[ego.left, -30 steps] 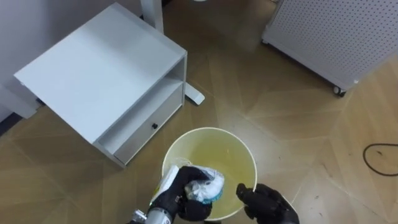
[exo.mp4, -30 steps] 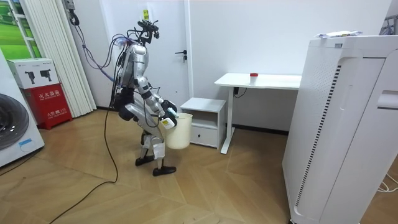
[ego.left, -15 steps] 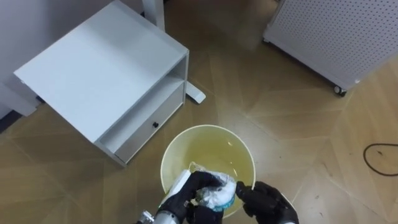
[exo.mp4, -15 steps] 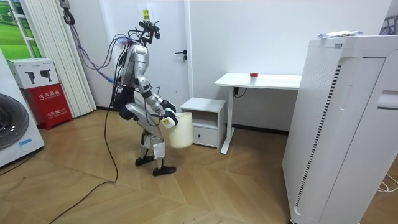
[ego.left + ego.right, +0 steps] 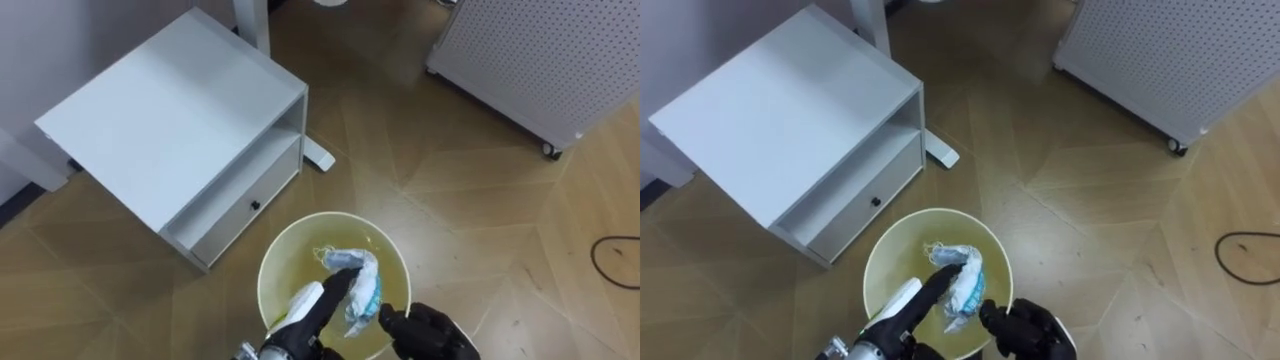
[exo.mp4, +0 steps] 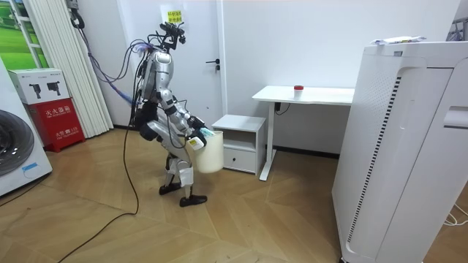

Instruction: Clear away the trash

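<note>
The left hand (image 5: pixel 312 303) reaches out over the bin (image 5: pixel 298 250) from the near side. Its fingers are straight and it grips nothing. The wad (image 5: pixel 357 272), a crumpled white and blue bit of trash, is right at the fingertips, over the bin's mouth. I cannot tell if the fingers touch it. The bin is round and pale yellow, and its mouth faces up.

The right hand (image 5: pixel 428 332) is dark and sits at the near right of the bin. Its fingers curl at the rim and hold the bin.

Far and to the left of the bin is a white cabinet (image 5: pixel 160 130). It has a flat top, an open shelf and a drawer (image 5: pixel 235 205) with a small dark knob. Just to the right of the cabinet a white desk leg (image 5: pixel 252 22) stands on the wood floor (image 5: pixel 470 200). At the far right is a white panel (image 5: pixel 540 60) full of small holes, on little wheels.

In the room view the robot stands on the wood floor, bent a bit forward, with the bin up off the floor in front of it. The cabinet is just past the bin. The white desk (image 6: pixel 307 93) is past that, by the wall. A small red thing (image 6: pixel 297 88) sits on the desk. A big white box (image 6: pixel 409 146) stands at the room view's right. A washer (image 6: pixel 16 157) and a red box (image 6: pixel 53 115) are at the room view's left.
</note>
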You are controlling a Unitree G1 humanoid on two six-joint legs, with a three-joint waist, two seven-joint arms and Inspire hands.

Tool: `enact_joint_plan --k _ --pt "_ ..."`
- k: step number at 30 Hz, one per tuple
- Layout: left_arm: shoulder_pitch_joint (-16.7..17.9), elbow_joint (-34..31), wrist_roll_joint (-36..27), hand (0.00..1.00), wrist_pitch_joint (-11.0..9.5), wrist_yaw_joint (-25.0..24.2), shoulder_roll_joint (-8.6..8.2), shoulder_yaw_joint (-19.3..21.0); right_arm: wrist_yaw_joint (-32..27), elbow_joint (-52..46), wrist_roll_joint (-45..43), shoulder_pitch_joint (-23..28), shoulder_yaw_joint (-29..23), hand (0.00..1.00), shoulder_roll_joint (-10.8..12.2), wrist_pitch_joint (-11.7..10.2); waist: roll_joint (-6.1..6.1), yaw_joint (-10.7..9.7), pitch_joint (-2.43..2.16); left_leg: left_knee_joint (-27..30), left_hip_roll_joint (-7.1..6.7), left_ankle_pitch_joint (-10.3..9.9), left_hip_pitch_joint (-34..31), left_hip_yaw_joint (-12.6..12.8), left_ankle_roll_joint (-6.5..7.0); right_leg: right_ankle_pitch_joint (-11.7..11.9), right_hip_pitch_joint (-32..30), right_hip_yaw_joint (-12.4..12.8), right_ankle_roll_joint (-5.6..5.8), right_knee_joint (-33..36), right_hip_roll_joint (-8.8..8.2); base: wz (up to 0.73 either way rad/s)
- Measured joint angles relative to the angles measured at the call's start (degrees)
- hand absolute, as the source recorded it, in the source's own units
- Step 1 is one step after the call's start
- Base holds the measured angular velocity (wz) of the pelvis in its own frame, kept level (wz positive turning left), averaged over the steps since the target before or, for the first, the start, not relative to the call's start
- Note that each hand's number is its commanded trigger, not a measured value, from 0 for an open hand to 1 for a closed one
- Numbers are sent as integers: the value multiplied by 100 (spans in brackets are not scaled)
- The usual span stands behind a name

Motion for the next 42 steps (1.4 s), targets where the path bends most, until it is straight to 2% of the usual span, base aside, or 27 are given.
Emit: enact_joint_plan --k 1,5,9,11,15,17,19,21,22,23,25,28,30,32,33,35,36,38,39,41,42 --pt "32 -2 59 0 0 22 10 9 115 95 12 33 0 100 -23 0 52 19 -7 -56 -3 1 99 2 0 6 102 1 9 -20 -2 4" --pt "209 -9 157 0 0 46 97 42 300 92 115 295 4 100 -103 12 71 124 -16 -307 -80 13 573 106 -10 -45 417 156 54 -49 -16 -10" --pt "290 -156 350 0 0 40 224 238 387 86 64 465 -5 100 -266 50 131 114 -7 -470 -106 15 988 111 -16 -94 804 145 68 -135 -28 0" --pt "291 -169 363 0 -5 45 226 320 386 86 71 471 -14 100 -344 83 149 117 -9 -568 -100 21 1192 113 -24 -94 1018 139 101 -282 -19 -2" --pt "520 -365 619 0 -8 26 239 416 431 60 -84 520 -181 100 -350 96 187 49 -13 -897 -103 39 1785 125 -43 -65 1633 132 119 -601 33 -2" --pt "709 -602 697 0 -15 -55 316 463 506 33 -273 543 -330 100 -345 97 236 11 -40 -1076 -115 56 2025 160 -41 -24 1872 155 146 -812 81 -7" --pt "1007 -1125 858 0 -23 -261 491 545 517 -312 -416 729 -435 100 -390 93 292 -54 -77 -1378 -172 129 2318 184 -28 47 2169 162 178 -1091 96 -6" --pt "1122 -1381 1069 0 -41 -381 604 654 611 -462 -691 851 -599 100 -407 95 305 -125 -84 -1612 -193 193 2538 191 -13 65 2359 165 199 -1235 78 2" --pt "1172 -1483 1116 0 -42 -470 723 680 701 -539 -846 924 -701 100 -415 104 316 -193 -95 -1751 -221 213 2701 207 -5 59 2473 177 219 -1274 67 0" --pt "1190 -1524 1117 0 -41 -521 769 678 726 -595 -885 955 -735 100 -416 110 319 -214 -96 -1808 -266 222 2788 222 3 51 2531 199 229 -1290 72 -11" --pt "1229 -1636 1210 0 -39 -772 1024 683 770 -681 -1065 966 -812 100 -425 119 326 -275 -102 -2086 -307 242 3112 285 30 -9 2700 307 272 -1303 67 -23" --pt "1379 -1781 1238 0 -38 -1003 1178 718 771 -808 -1092 1010 -840 100 -497 196 373 -387 -135 -2267 -390 259 3365 369 51 -48 2847 292 299 -1328 42 -15" --pt "1461 -1976 1234 0 8 -1252 1466 726 773 -1174 -1190 1182 -972 100 -612 249 399 -438 -151 -2349 -391 259 3561 432 58 -53 2945 268 307 -1334 28 -22" --pt "1572 -2398 1195 0 38 -1388 1701 757 772 -1369 -1351 1249 -1036 100 -624 243 413 -499 -155 -2347 -399 252 3647 493 71 -49 3037 169 309 -1374 6 -20" --pt "1577 -2528 1151 0 41 -1433 1729 816 772 -1370 -1278 1284 -1035 100 -641 244 418 -487 -156 -2347 -387 247 3763 613 79 -39 3125 79 297 -1392 -2 -29" --pt "1572 -2694 946 0 46 -1451 1708 979 752 -1470 -1232 1357 -1081 100 -644 245 509 -502 -182 -2407 -377 216 3869 707 134 -9 3227 -48 281 -1423 -21 -25" --pt "1595 -2794 746 0 44 -1449 1628 1207 737 -1579 -1254 1440 -1177 100 -643 244 598 -478 -212 -2531 -358 170 3959 779 206 -2 3277 -92 289 -1439 -17 -15" --pt "1633 -3025 531 0 85 -1443 1477 1581 670 -1697 -1337 1567 -1341 100 -631 241 692 -474 -216 -2660 -268 193 4131 1233 193 -293 3323 -412 256 -980 -178 0" --pt "1690 -3359 444 0 86 -1422 1422 1815 621 -1717 -1476 1606 -1476 100 -631 239 684 -433 -219 -2888 -284 280 4314 1579 153 -650 3389 -568 310 -527 -320 12" --pt "1768 -3886 193 0 82 -1402 1381 2102 485 -1740 -1530 1656 -1576 100 -662 238 637 -327 -222 -3143 -353 385 4569 1873 84 -987 3594 -708 348 -292 -471 3" --pt "1892 -4256 115 0 61 -1335 1281 2434 434 -1773 -1617 1687 -1605 100 -662 238 551 -238 -201 -3150 -414 411 4665 1894 51 -1083 3664 -699 305 -425 -468 -12"
